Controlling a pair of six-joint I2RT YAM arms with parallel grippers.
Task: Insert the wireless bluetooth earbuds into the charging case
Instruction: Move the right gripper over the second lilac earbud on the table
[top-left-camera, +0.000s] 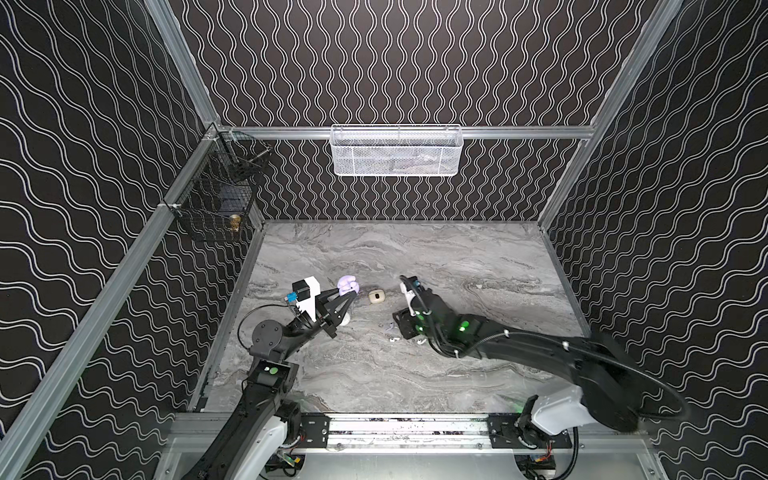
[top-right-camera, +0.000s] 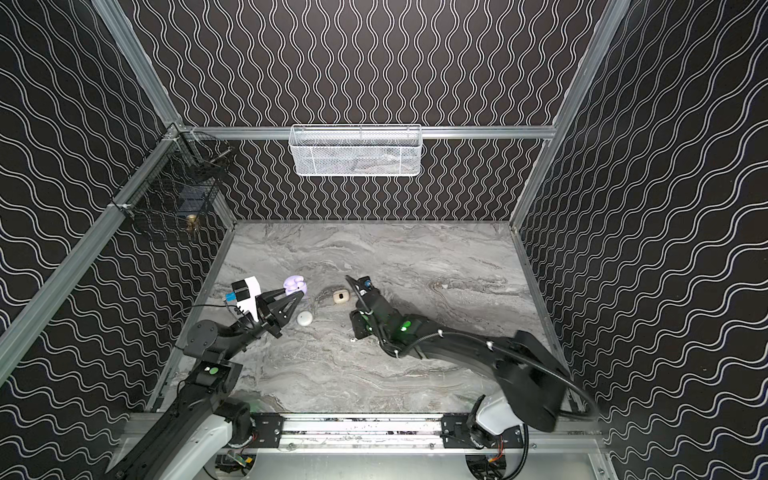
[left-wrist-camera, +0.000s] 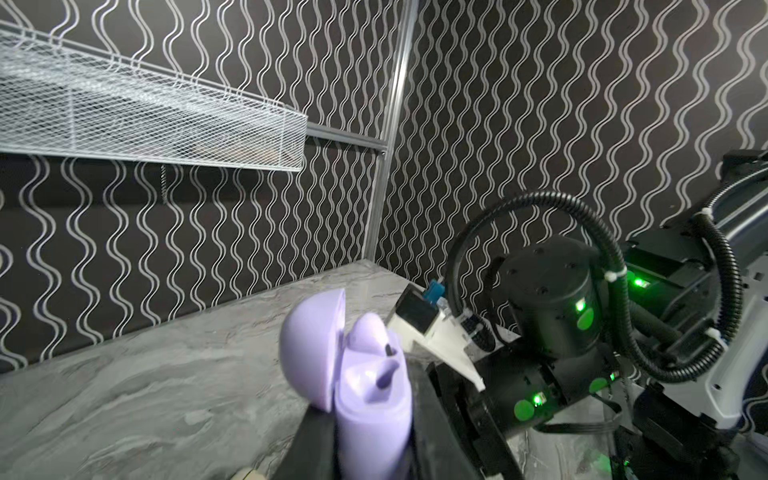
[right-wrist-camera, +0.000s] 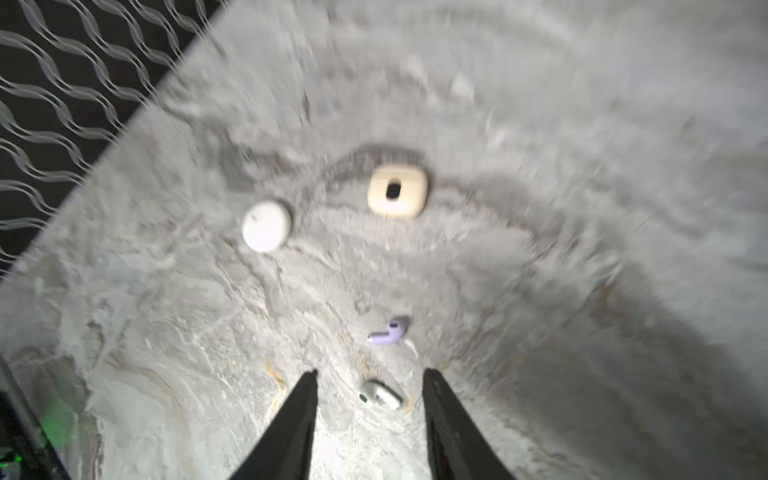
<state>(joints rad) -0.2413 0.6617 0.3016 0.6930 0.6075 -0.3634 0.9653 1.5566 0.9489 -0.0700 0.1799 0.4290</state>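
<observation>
No writing, brand, number or sign can be read in any view. The green dots (left-wrist-camera: 585, 321) on the right arm (left-wrist-camera: 544, 282) are plain marks with no lettering. The lavender case (left-wrist-camera: 374, 399), the cream case (right-wrist-camera: 397, 191) and the white round case (right-wrist-camera: 266, 226) show no legible print, though the right wrist view is blurred and anything fine on the last two could not be made out.

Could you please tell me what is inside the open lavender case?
In the lavender case, one earbud seems seated beside an empty-looking slot; deeper down is hidden by its walls.
</observation>
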